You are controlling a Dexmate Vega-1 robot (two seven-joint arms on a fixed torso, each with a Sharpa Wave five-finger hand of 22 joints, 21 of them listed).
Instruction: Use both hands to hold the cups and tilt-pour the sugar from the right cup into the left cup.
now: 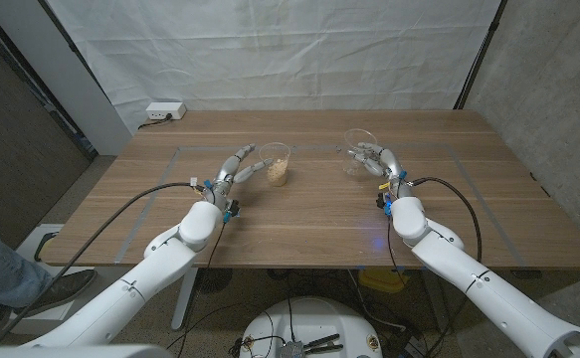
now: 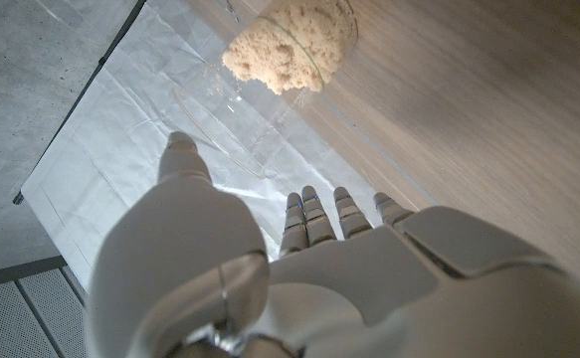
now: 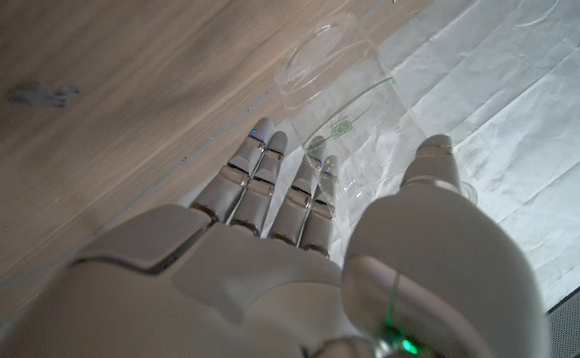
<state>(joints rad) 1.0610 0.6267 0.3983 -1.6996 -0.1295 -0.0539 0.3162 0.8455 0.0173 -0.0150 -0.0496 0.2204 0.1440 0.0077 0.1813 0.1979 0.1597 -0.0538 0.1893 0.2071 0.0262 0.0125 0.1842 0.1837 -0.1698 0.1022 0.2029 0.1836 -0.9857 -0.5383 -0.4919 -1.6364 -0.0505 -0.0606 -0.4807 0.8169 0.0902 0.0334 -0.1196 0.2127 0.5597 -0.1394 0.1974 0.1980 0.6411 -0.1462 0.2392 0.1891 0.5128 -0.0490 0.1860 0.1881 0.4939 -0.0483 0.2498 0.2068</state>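
Left hand [image 1: 238,169] fingers apart, just beside sugar-filled cup [image 1: 276,163], not gripping | right hand [image 1: 374,159] clamped around tilted empty cup [image 1: 360,150] | table [image 1: 319,224]

Both arms reach forward from the near corners, forearms angled inward over the tabletop [image 1: 309,214]. The left hand [image 1: 238,167] stretches its fingers [image 2: 314,214] ahead, thumb raised apart from them, holding nothing. The right hand [image 1: 374,159] is lifted, its fingers [image 3: 270,184] and thumb closed around the empty cup [image 3: 344,94].
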